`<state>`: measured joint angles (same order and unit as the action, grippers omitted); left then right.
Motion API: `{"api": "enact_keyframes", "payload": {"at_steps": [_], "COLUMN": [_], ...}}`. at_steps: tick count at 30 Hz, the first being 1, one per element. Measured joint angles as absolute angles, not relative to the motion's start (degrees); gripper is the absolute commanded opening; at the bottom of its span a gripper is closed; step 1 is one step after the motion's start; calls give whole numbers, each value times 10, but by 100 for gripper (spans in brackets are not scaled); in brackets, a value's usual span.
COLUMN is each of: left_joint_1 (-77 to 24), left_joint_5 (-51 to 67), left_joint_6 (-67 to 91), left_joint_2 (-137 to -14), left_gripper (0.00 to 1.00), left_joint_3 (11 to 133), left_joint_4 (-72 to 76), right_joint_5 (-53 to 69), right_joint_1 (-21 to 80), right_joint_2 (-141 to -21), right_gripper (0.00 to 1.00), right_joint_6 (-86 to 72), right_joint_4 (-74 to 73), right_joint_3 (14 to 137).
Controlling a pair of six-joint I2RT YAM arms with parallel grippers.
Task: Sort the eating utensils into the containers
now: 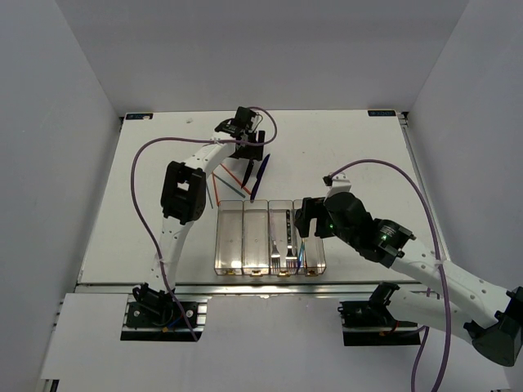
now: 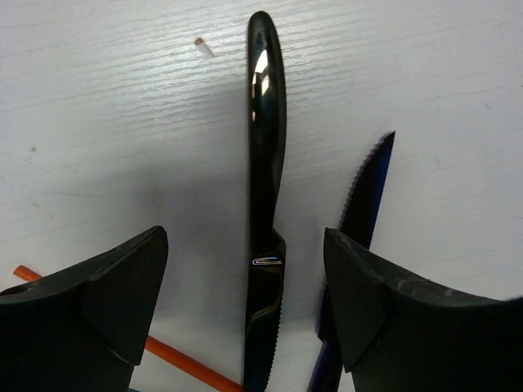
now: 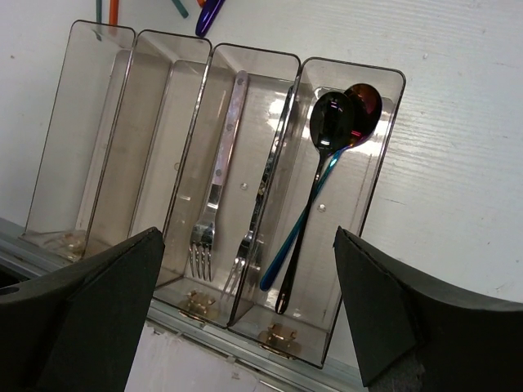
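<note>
Knife pickup — left gripper [image 2: 245, 261] straddles the black knife [image 2: 265, 163], jaws wide, empty; next calls for closing squarely. Right gripper [image 3: 247, 245] gapes, empty.

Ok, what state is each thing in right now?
Black knife: flat on table, ungripped.
Blue knife: on table.
Orange chopstick: on table.
Left pincer: open, astride black knife.
Right pincer: open, above bins.
Forks: in third bin.
Spoons: in fourth bin.

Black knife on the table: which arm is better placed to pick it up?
Left. The left gripper is open and straddling the black knife. The right gripper is open above the bins, away from that knife.
</note>
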<state>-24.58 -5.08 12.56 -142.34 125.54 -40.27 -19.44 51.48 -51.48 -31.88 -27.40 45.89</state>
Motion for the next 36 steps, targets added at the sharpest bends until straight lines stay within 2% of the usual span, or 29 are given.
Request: {"api": "enact_keyframes", "payload": {"at_steps": [9, 15, 22, 31, 34, 36], "left_joint_1": [-246, -246, -245, -247, -252, -255], "left_joint_5": [-41, -49, -46, -48, -51, -51], "left_joint_6": [106, 95, 92, 84, 82, 83], "left_joint_2": [-1458, -1466, -1466, -1463, -1459, -1457], "left_gripper": [79, 64, 60, 35, 33, 24], "left_joint_3": [1297, 1309, 1305, 1296, 1290, 1286], "left_joint_4": [-404, -405, -402, -401, -400, -400], "right_joint_5": [-189, -189, -189, -189, -189, -189], "right_joint_1": [515, 515, 515, 514, 514, 514], "right_joint_2": [-521, -515, -515, -504, -500, -498], "right_gripper": [89, 89, 89, 89, 89, 89], "right_joint_6": [-313, -311, -310, -310, -310, -310], "right_joint_4": [-269, -267, -265, -264, -264, -264], "right_joint_3": [458, 451, 450, 441, 441, 441]}}
